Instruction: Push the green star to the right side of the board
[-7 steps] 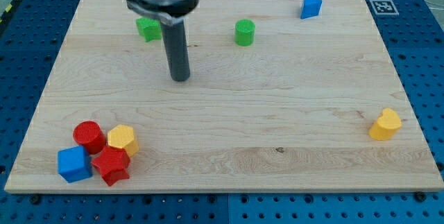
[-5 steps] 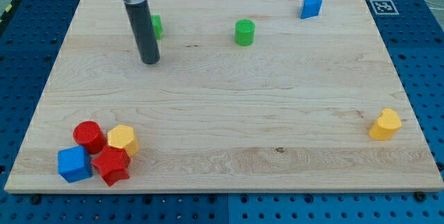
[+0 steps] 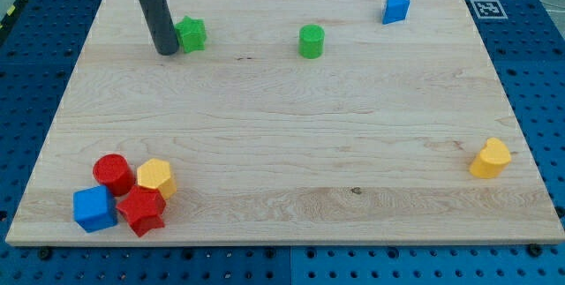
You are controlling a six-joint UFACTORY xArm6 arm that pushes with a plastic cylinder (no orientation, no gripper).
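Observation:
The green star (image 3: 190,34) lies near the board's top left. My tip (image 3: 165,51) stands just to the star's left and slightly below it, very close to it or touching; I cannot tell which. The dark rod rises from the tip to the view's top edge. A green cylinder (image 3: 311,41) stands to the star's right, in the upper middle of the board.
A blue triangular block (image 3: 395,7) sits at the top right. A yellow heart-shaped block (image 3: 490,158) sits near the right edge. At the bottom left cluster a red cylinder (image 3: 113,171), a yellow block (image 3: 155,177), a red star (image 3: 141,210) and a blue cube (image 3: 94,208).
My tip has moved left and up, from below and right of the green star to its left side. The star, earlier partly hidden by the rod, now shows in full. The blocks have not moved.

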